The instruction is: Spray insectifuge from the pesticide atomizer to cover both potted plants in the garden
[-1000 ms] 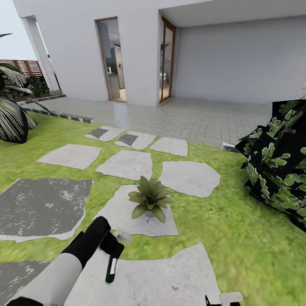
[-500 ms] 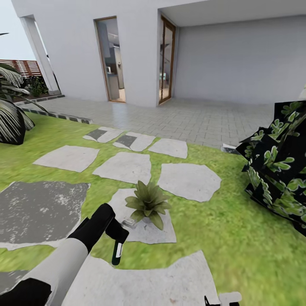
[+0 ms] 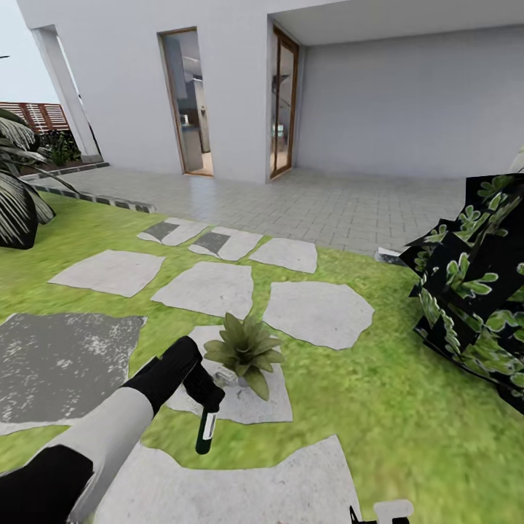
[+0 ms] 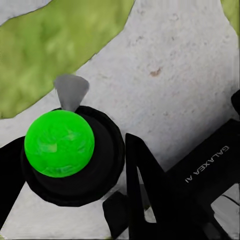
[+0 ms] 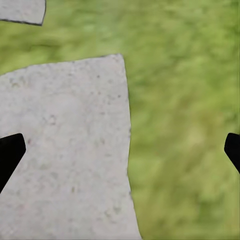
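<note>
Nearest us, our left gripper (image 3: 204, 397) clamps the pesticide atomizer (image 3: 207, 431), which hangs bottom-down over a stepping stone (image 3: 240, 404). Our right gripper (image 5: 120, 150) (fingertips dark at the frame's edges) stands wide apart above stone and lawn (image 3: 378, 407). Just beyond the bottle sits a potted plant (image 3: 244, 351); farther off, the white house (image 3: 240, 87).
</note>
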Robot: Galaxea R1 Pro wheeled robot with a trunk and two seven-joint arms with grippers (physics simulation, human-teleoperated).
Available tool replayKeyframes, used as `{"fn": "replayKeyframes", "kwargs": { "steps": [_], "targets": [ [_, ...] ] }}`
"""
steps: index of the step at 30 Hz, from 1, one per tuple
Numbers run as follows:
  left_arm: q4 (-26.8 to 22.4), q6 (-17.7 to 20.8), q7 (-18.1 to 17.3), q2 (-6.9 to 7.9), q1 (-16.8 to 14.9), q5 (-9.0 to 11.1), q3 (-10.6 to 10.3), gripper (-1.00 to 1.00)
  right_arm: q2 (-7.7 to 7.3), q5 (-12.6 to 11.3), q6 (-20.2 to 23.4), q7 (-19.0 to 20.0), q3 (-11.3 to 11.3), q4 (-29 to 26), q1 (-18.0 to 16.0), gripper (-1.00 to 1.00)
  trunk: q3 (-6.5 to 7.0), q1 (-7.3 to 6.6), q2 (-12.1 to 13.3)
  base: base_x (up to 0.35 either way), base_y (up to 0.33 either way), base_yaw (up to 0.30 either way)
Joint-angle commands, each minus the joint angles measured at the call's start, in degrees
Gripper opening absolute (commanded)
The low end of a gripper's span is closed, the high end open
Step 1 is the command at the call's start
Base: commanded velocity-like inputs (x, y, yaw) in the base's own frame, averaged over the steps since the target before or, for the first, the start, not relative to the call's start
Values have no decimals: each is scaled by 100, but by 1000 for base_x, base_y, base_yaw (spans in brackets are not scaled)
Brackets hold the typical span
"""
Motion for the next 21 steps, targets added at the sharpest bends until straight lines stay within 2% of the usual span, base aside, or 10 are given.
{"fn": "replayKeyframes", "kwargs": {
  "steps": [1,4,12,21],
  "targets": [
    [10,21,-98,-2,-26,-67,-112,-100,0,24,-7,-57,47,4,-5,100,-5,-1,-2,0,0,0],
    [33,20,-151,6,-56,-64,-264,-100,0,24,-7,-54,47,4,-2,100,-5,-1,-2,0,0,0],
    [37,21,-162,12,-98,-70,-272,-100,6,24,-8,-50,47,4,-1,100,-5,-1,-2,24,0,0],
    [32,21,-162,6,-152,-71,-295,-100,-8,31,-7,-50,47,4,-4,100,-5,-1,-2,291,-34,0]
  ]
}}
